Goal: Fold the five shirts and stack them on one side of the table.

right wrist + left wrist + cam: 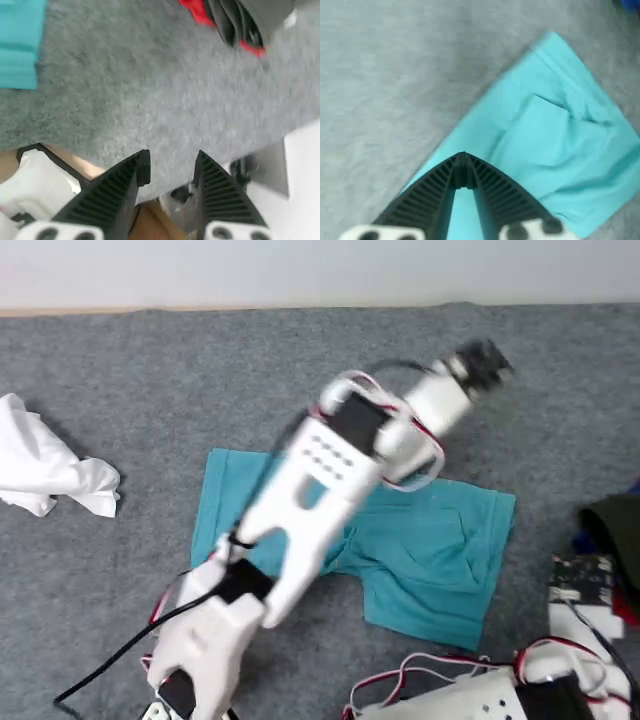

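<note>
While a pale wall [300, 270] closes the far side, grey felt covers the whole table [130, 380]. The teal shirt [440, 550] lies near the middle of the felt, partly spread out and creased, with 1 corner pointing toward the right side.

The left claw [463, 167] has its 2 ribbed black fingers pressed together at the tips, with nothing seen between them. In its own wrist view the tips sit over the edge of the teal shirt, where cloth meets felt; they do not touch the cloth. From above, the left arm [310, 490] stretches diagonally from the near edge across the shirt and hides a strip of it.

The right claw [170, 167] stands with its fingers apart and holds nothing. It hangs over bare felt close to the table's near edge, well apart from the teal cloth. The right arm [480, 695] lies low along the near right side.

A crumpled white shirt [40, 465] sits at the left edge, apart from the teal one. A heap of dark and red garments [235, 25] lies at the right edge.
</note>
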Motion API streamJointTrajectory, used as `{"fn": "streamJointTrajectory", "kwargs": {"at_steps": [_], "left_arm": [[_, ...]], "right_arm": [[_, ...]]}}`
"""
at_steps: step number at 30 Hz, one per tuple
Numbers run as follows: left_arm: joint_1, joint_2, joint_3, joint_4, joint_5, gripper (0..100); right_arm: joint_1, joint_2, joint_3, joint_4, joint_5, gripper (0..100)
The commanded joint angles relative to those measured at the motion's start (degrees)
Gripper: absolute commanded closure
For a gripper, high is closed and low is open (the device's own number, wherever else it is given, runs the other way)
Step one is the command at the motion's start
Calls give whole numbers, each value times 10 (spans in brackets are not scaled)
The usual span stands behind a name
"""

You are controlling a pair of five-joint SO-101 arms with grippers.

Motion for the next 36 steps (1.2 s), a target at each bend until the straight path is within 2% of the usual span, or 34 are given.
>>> {"fn": "streamJointTrajectory", "kwargs": {"at_steps": [1,6,12,16,20,24,28,36], "left_arm": [[-62,-100,46,17,12,997],[-178,-202,130,16,14,997],[-328,-299,202,15,27,997],[-395,-345,244,15,27,997],[-415,-378,292,12,27,997],[-416,-404,353,-3,27,997],[-416,-426,429,-27,27,997],[-416,-473,580,-113,25,997]], "right_arm": [[-75,5,-5,16,-3,849],[-182,43,-2,18,-44,849],[-289,218,-41,0,-147,849],[-396,329,-76,-24,-217,882],[-490,404,-91,-73,-265,867],[-544,466,-91,-122,-294,815],[-553,542,-94,-189,-300,748],[-554,666,-142,-232,-300,745]]}}
